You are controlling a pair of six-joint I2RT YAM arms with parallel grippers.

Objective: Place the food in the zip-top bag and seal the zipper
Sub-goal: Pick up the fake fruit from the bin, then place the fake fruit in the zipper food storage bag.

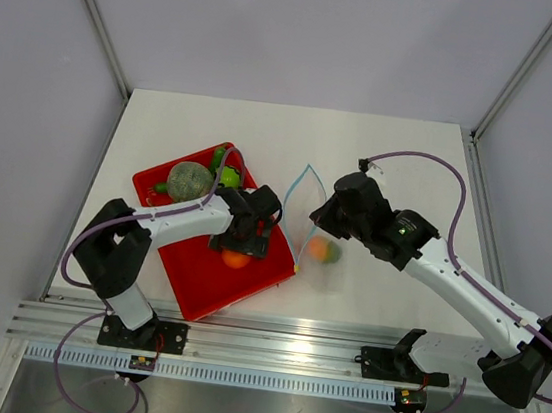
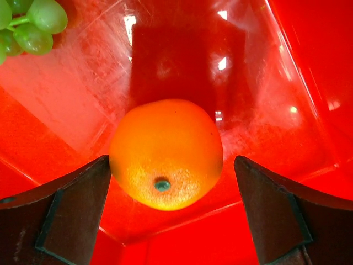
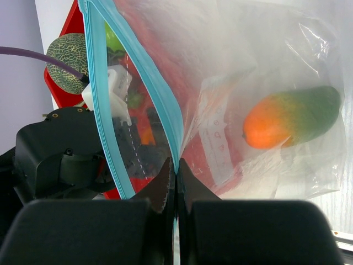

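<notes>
White table (image 1: 404, 152); pale grey walls (image 1: 298, 28); aluminium rail (image 1: 279, 348) at near edge.

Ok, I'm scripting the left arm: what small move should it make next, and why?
Probably close the left gripper on the orange: its jaws stand open either side of it in the red tray. The right gripper is shut on the zipper, holding the zip-top bag open at the mouth, with the mango already inside.

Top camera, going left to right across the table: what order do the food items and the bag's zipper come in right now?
netted melon → orange → zipper → mango
</notes>
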